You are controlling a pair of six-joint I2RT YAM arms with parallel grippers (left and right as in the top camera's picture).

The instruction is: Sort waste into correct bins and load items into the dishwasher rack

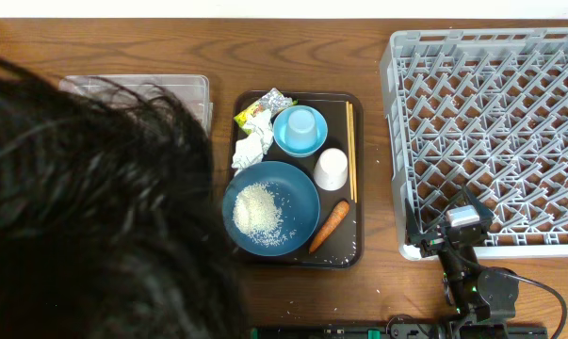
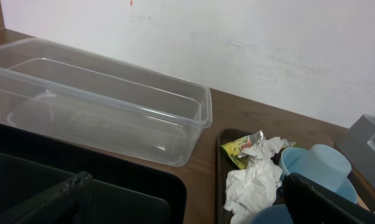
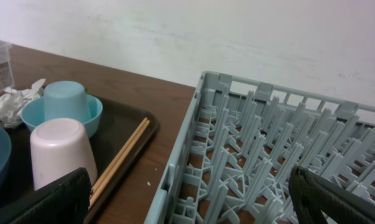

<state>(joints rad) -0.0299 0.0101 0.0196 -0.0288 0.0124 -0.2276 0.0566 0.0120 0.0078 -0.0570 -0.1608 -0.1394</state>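
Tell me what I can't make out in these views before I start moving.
- Overhead: dark hair covers the left side, hiding the left arm and most of the clear tub.
- Left wrist: black tray and dark blue plate cut off by the bottom edge.
- Right wrist: plate cut by the left edge; rice and carrot out of frame.
- Overhead: dishwasher rack runs past the right edge.

Left of the brown tray point(image 1: 346, 249), dark hair point(image 1: 86, 207) hides most of the clear tub point(image 1: 137, 87); right of it, the rack point(image 1: 389, 141) runs off-frame
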